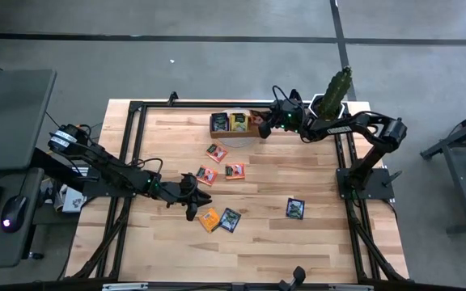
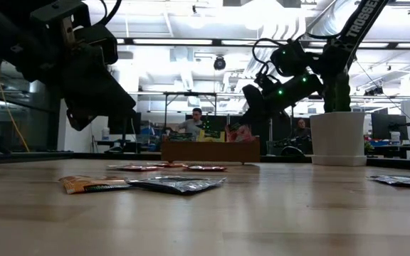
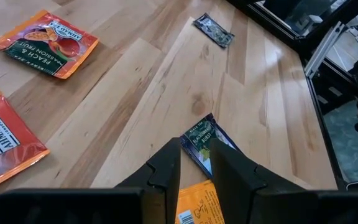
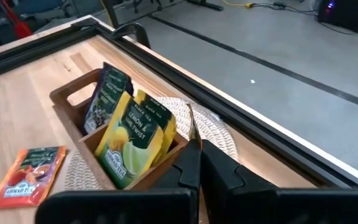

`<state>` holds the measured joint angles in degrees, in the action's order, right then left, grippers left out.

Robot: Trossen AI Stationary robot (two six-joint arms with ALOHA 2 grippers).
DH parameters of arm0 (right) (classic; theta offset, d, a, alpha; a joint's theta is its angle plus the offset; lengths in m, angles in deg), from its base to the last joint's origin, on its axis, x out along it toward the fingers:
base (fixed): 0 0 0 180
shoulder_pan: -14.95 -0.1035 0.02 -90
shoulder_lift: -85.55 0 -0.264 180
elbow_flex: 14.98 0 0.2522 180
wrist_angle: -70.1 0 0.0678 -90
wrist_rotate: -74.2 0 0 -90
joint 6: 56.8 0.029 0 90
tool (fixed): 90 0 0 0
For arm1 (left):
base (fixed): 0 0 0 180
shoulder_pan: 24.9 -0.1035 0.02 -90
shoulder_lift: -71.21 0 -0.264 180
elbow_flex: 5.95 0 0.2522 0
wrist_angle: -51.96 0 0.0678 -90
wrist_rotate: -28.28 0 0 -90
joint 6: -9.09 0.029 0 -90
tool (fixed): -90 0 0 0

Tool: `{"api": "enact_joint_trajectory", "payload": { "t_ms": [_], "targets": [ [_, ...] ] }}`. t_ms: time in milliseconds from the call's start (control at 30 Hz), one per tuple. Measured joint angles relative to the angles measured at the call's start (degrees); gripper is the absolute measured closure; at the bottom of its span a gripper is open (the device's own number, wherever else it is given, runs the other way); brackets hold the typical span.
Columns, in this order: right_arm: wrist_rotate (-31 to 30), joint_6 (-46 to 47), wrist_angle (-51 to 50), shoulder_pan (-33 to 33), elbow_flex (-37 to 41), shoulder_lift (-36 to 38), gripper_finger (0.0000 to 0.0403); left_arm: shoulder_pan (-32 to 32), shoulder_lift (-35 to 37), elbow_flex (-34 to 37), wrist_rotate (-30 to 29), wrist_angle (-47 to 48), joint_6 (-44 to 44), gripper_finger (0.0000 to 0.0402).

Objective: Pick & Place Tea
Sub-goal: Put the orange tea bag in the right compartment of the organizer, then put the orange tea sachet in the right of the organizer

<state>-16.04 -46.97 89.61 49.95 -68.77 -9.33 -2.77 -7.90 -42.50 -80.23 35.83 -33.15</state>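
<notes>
The brown wooden tray (image 1: 226,115) stands at the table's far edge on a pale woven mat, with dark and yellow-green tea sachets (image 4: 132,140) upright in two compartments. My right gripper (image 4: 199,149) is over the tray's right end, shut on an orange sachet seen edge-on. Loose orange sachets (image 1: 216,152) lie flat mid-table and a dark one (image 1: 295,208) lies nearer the right side. My left gripper (image 3: 196,158) is open and raised above an orange sachet (image 1: 209,218) and a dark sachet (image 3: 205,140) that lie flat side by side. My right gripper pinches an orange sachet by its upper edge (image 4: 192,127) between the two fingers, coming slanting down from the table's right. The sachet hangs upright below the fingers, and its lower part (image 2: 237,133) is at the tray's right compartment. Whether it rests on the tray floor is hidden.
A white pot with a green plant (image 2: 339,139) stands at the far right corner, close behind my right arm. A black metal frame (image 1: 136,121) edges the table. Bare wood lies along the near edge. People sit in the room beyond the table.
</notes>
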Motion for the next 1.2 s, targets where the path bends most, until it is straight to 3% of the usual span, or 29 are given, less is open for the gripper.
{"api": "enact_joint_trajectory", "payload": {
  "t_ms": [300, 533, 667, 1000, 1200],
  "targets": [
    [1.9, 4.7, 1.9, 0.6, 0.0, -4.1, 0.0402, 0.0, 0.0, 0.0, 0.0, 0.0, 0.0, 0.0315],
    [-1.1, 5.3, 3.5, 0.7, 0.0, -4.2, 0.0392, 0.0, 0.0, 0.0, 0.1, 0.0, 0.0, 0.0315],
    [-0.5, 5.5, 3.7, 0.7, 0.0, -4.2, 0.0361, 0.0, 0.0, 0.0, 0.1, 0.0, 0.0, 0.0315],
    [-0.7, 6.6, 3.8, 0.7, 0.0, -3.1, 0.0242, 0.0, 0.0, 0.0, 0.1, -0.1, 0.0, 0.0315],
    [-0.4, 4.4, 2.7, 0.6, 0.0, 2.7, 0.0224, 0.0, 0.0, 0.0, 0.1, -0.1, 0.0, 0.0315]
  ]
}}
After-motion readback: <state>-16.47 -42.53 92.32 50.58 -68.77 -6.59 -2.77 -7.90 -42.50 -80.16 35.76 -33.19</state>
